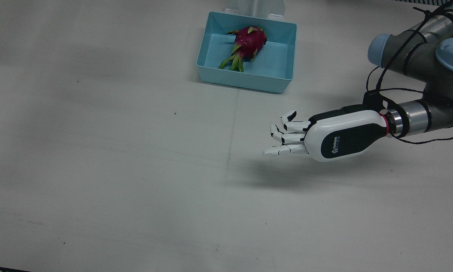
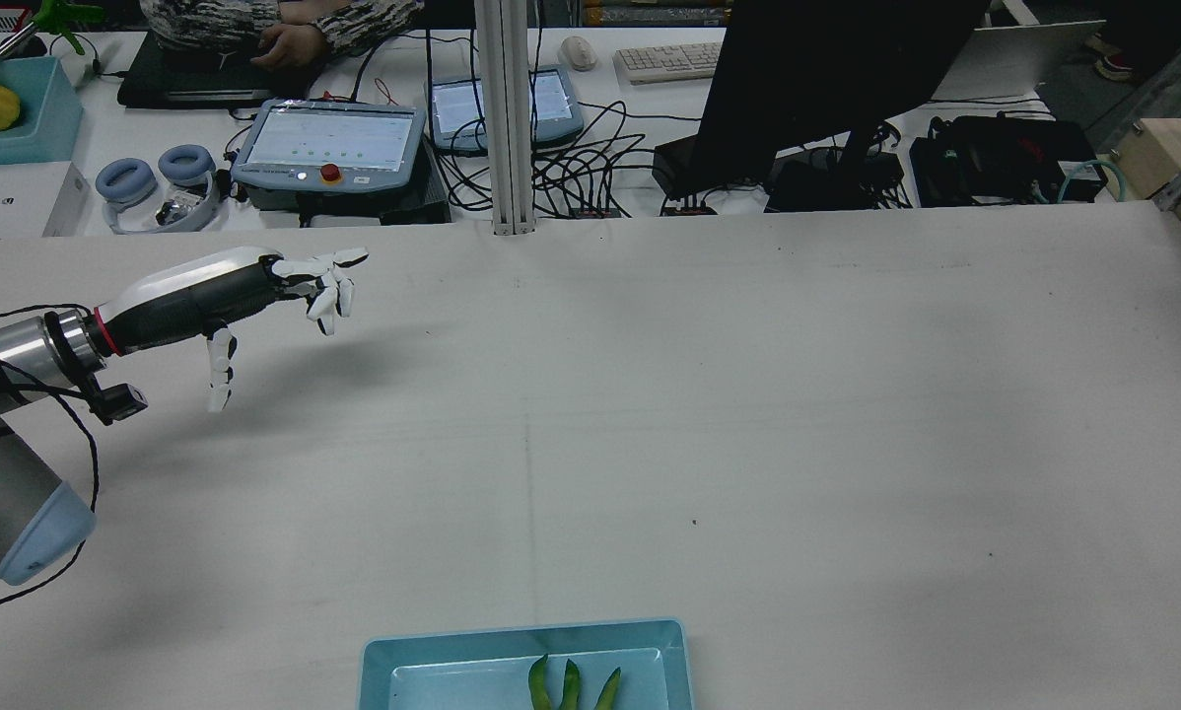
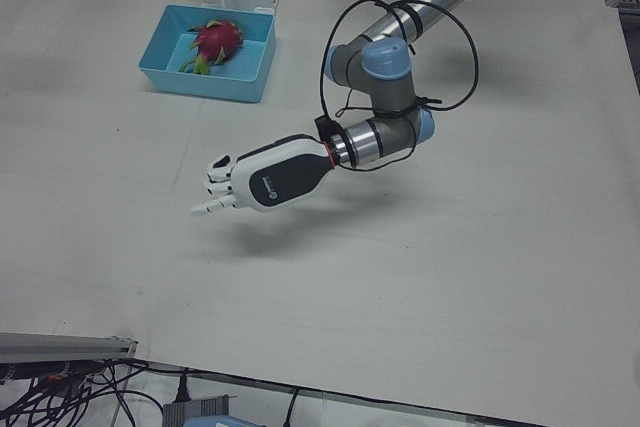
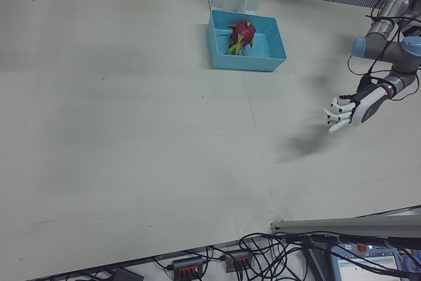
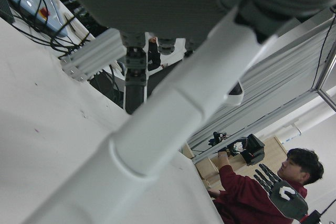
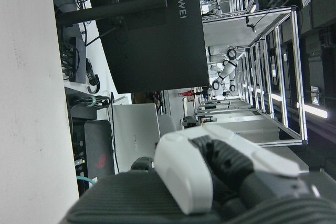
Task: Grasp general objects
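- The white table is mostly bare; the only task thing is way up by the arm pedestals.
- The light blue bin sits at the robot's edge of the table, about centre.
- A dragon fruit lies inside it, pink body toward the pedestal side, green leafy end trailing toward the bin's front-left wall in the front view, so its long axis runs diagonally.
- The left hand hovers above the table, empty, fingers partly curled, well apart from the bin. The fruit lies back toward the robot and inward from it.
- The right hand only shows in its own camera, open and still; the left is probably nearer.
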